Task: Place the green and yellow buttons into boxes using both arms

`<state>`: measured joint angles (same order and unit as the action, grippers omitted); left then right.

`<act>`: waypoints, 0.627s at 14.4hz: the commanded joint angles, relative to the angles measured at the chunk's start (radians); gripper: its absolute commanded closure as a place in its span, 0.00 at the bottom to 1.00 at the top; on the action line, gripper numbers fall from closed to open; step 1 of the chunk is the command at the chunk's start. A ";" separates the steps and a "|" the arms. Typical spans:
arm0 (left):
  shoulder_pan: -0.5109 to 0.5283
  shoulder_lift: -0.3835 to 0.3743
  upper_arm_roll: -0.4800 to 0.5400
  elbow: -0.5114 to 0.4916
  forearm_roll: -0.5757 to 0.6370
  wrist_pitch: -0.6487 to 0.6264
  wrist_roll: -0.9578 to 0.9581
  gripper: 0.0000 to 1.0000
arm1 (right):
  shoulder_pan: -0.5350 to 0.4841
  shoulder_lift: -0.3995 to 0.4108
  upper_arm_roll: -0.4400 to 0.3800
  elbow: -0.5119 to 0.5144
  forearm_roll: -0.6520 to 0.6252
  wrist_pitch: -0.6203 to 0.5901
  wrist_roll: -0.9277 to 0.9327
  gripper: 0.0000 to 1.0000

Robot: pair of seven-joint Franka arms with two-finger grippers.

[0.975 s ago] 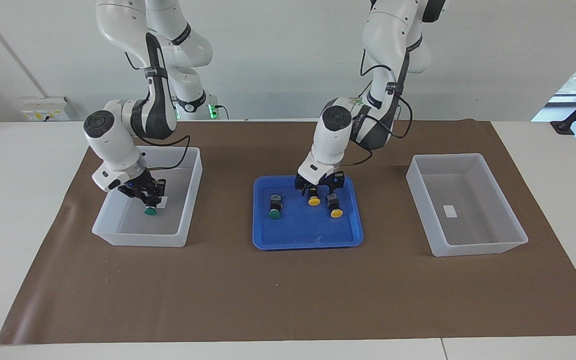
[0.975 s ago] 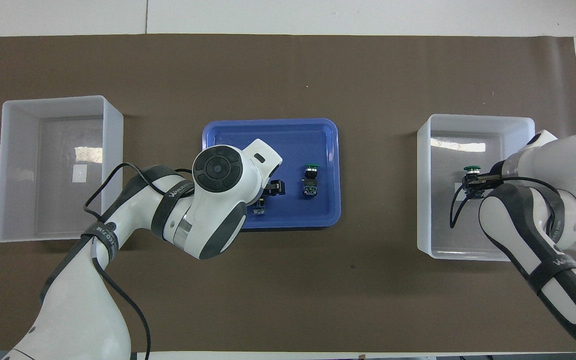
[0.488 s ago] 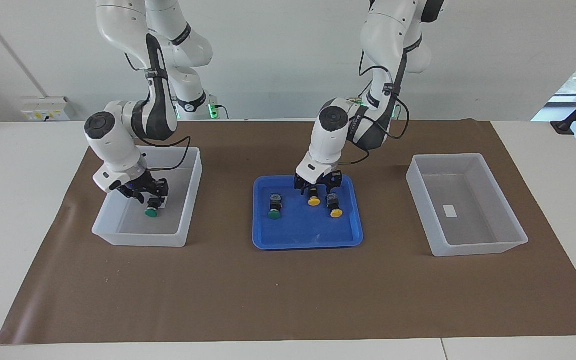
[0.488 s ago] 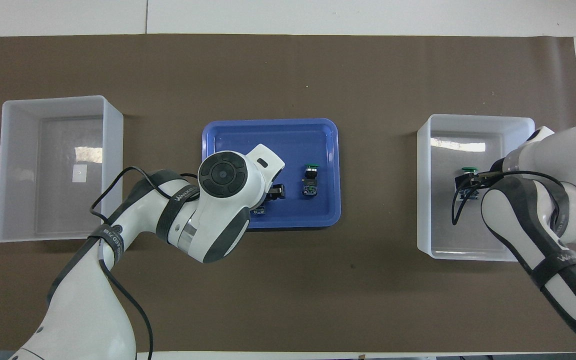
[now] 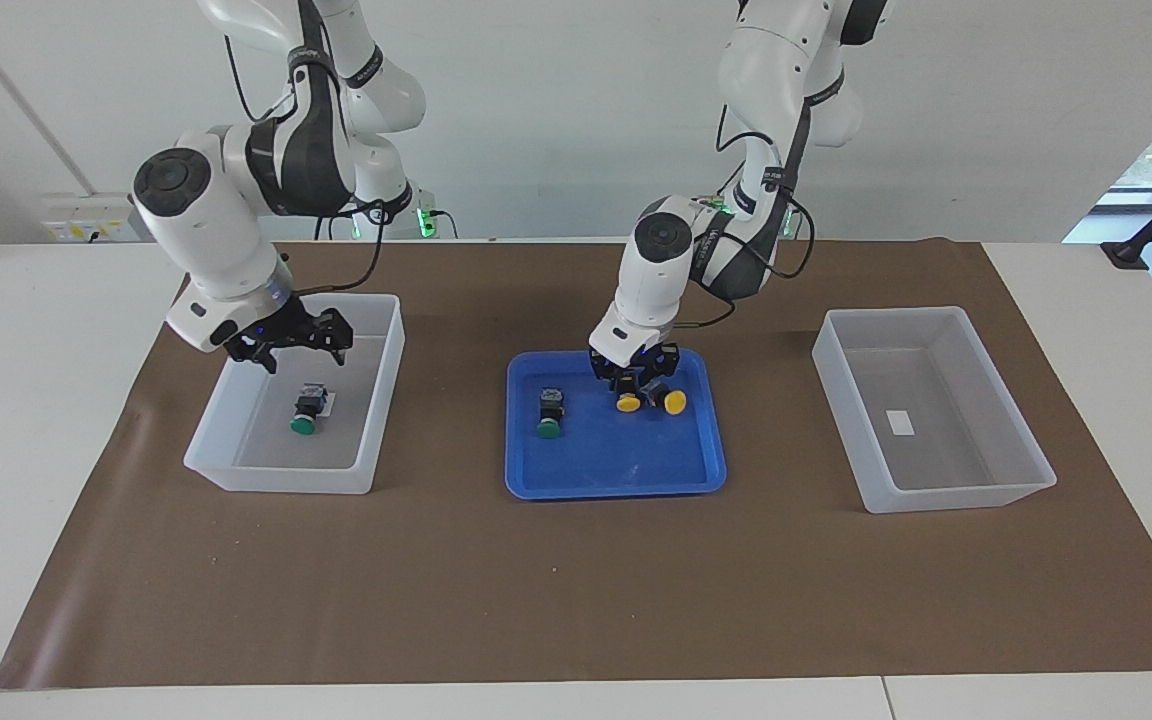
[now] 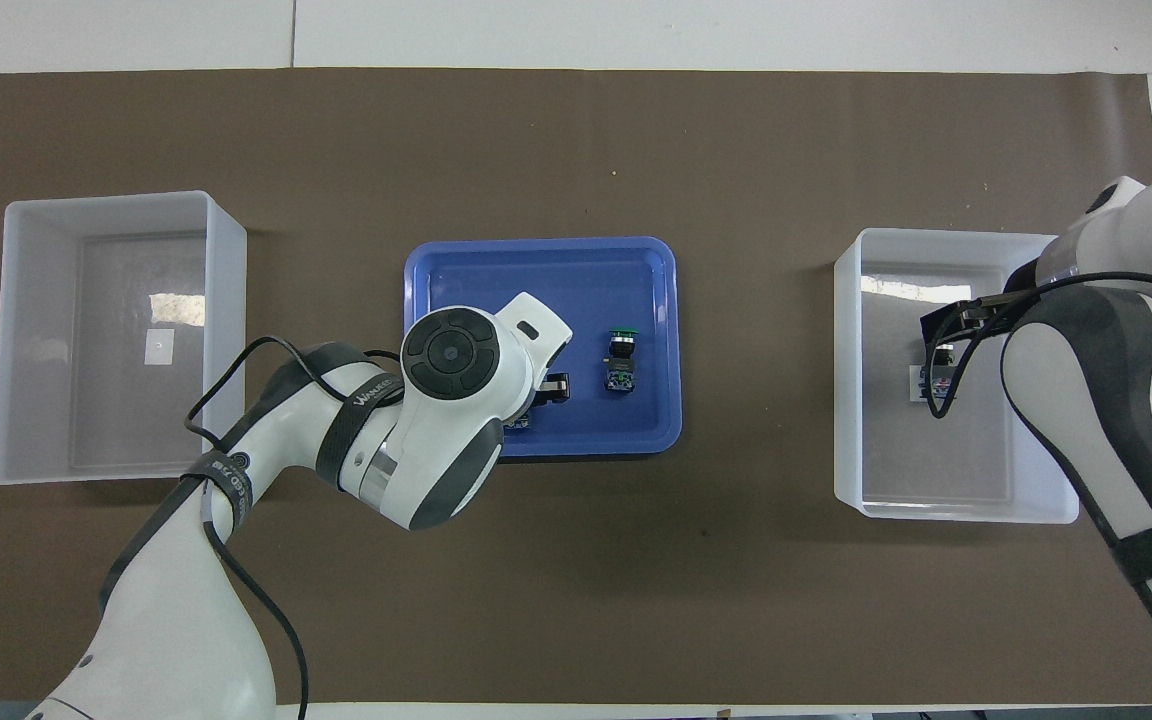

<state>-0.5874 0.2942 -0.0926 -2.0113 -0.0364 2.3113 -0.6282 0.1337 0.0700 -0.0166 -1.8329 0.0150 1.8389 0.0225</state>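
- The table [image 5: 26, 420] carries a brown mat [image 5: 576, 590]; the mat's wide strip farthest from the robots lies bare, as do the gaps between tray and tubs.
- One box [image 5: 381, 400] sits toward the right arm's end and holds a green button [image 5: 306, 412] lying on its floor, well inside the walls.
- The other box [image 5: 1026, 440] sits toward the left arm's end with only a white label [image 5: 900, 422] inside.
- The blue tray [image 5: 616, 480] lies between the boxes and holds a second green button [image 5: 549, 412] and two yellow buttons, one [image 5: 627, 399] just beside the other [image 5: 672, 401].
- The right gripper [image 5: 299, 352] hangs over its box above the rim, pointing almost straight down, fingers spread wide and holding nothing.
- The left gripper [image 5: 636, 385] reaches steeply down into the tray, fingers closing around the first yellow button.
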 commanded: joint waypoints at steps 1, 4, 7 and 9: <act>-0.015 -0.007 0.014 -0.024 0.010 0.031 -0.018 0.77 | 0.099 0.025 0.001 0.046 0.002 -0.004 0.130 0.00; -0.011 -0.007 0.014 -0.021 0.010 0.028 -0.018 1.00 | 0.139 0.025 0.001 0.044 0.005 0.016 0.189 0.00; -0.008 -0.013 0.014 -0.012 0.010 0.017 -0.018 1.00 | 0.152 0.025 0.009 0.044 0.006 0.017 0.230 0.00; -0.005 -0.026 0.014 -0.011 0.010 0.001 -0.016 1.00 | 0.156 0.024 0.009 0.044 0.006 0.017 0.237 0.00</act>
<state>-0.5869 0.2929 -0.0881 -2.0124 -0.0364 2.3170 -0.6294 0.2861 0.0837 -0.0103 -1.8043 0.0151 1.8501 0.2356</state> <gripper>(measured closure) 0.678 0.000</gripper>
